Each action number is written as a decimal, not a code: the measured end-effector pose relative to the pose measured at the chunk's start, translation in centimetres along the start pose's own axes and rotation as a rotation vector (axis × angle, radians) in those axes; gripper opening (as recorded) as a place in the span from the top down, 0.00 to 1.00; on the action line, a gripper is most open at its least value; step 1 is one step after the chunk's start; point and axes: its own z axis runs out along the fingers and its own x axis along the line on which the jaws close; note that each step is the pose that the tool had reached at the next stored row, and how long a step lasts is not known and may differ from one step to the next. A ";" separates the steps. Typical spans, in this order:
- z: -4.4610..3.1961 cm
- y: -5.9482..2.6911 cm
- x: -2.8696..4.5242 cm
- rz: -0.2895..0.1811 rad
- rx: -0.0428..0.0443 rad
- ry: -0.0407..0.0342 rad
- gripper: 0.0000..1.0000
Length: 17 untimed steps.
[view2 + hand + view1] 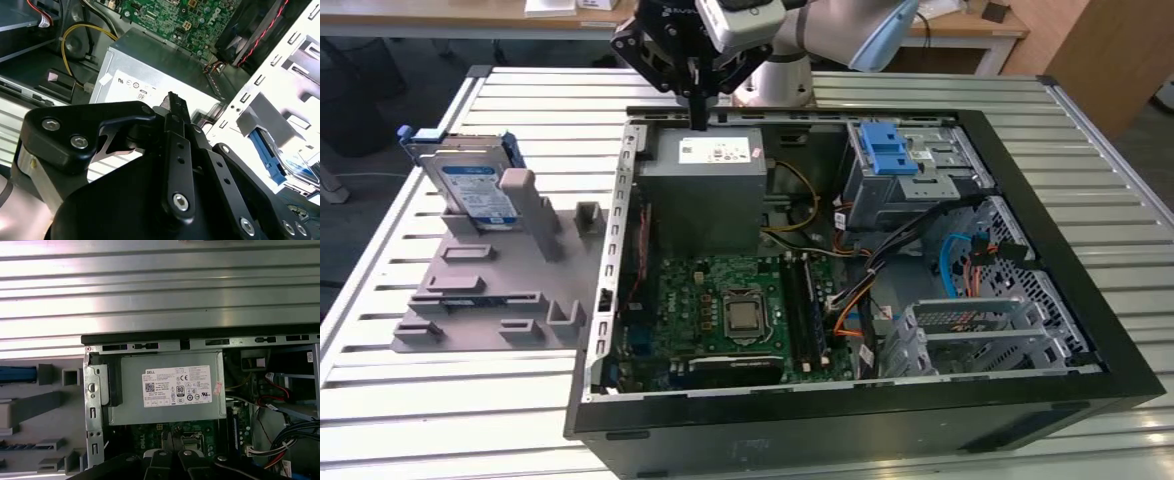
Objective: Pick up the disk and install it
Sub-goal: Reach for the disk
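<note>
Starting on the exterior view's left: the flat silver disk with the white-and-blue label and blue plastic bracket (470, 190) is standing on edge at the far end of a grey plastic holder rack (480, 300), which sits on the slatted metal table (454, 420). Nothing is touching the disk, and it's well apart from the arm. Next over is the open black computer case (854, 410) lying on its side. Its near-left part has the green motherboard (720, 300), with the big grey power-supply box with a white sticker (707, 190) behind that. The black gripper (700, 112) hangs right above the far edge of that box, with its fingers pressed together and nothing between them. Both wrist views look past the gripper (172, 100) (172, 440) down onto the same box (150, 75) (165, 390). Further to the exterior view's right, the silver metal cage with a blue latch (907, 160) sits in the case's far corner.
</note>
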 end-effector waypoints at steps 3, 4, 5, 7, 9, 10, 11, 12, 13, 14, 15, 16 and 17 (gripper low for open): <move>0.00 -0.02 0.22 0.000 -0.0001 0.0000 0.89; 0.00 -0.02 0.28 0.000 -0.0001 0.0000 0.89; 0.00 -0.03 0.35 0.000 -0.0001 0.0000 0.89; -0.01 -0.04 0.48 0.000 -0.0001 0.0000 0.89; -0.01 -0.05 0.63 0.000 -0.0001 0.0000 0.89; -0.01 -0.05 0.70 0.000 0.0000 0.0001 0.89; -0.01 -0.06 0.84 0.000 -0.0001 0.0000 0.89; -0.01 -0.07 0.90 0.000 0.0000 0.0000 0.89; -0.01 -0.07 0.96 0.000 -0.0001 0.0000 0.89; 0.00 -0.08 1.01 0.000 0.0000 0.0000 0.89; -0.01 -0.08 1.05 0.000 0.0000 0.0000 0.89; 0.00 -0.08 1.10 0.000 -0.0001 0.0000 0.89; 0.00 -0.09 1.16 0.000 -0.0001 0.0000 0.89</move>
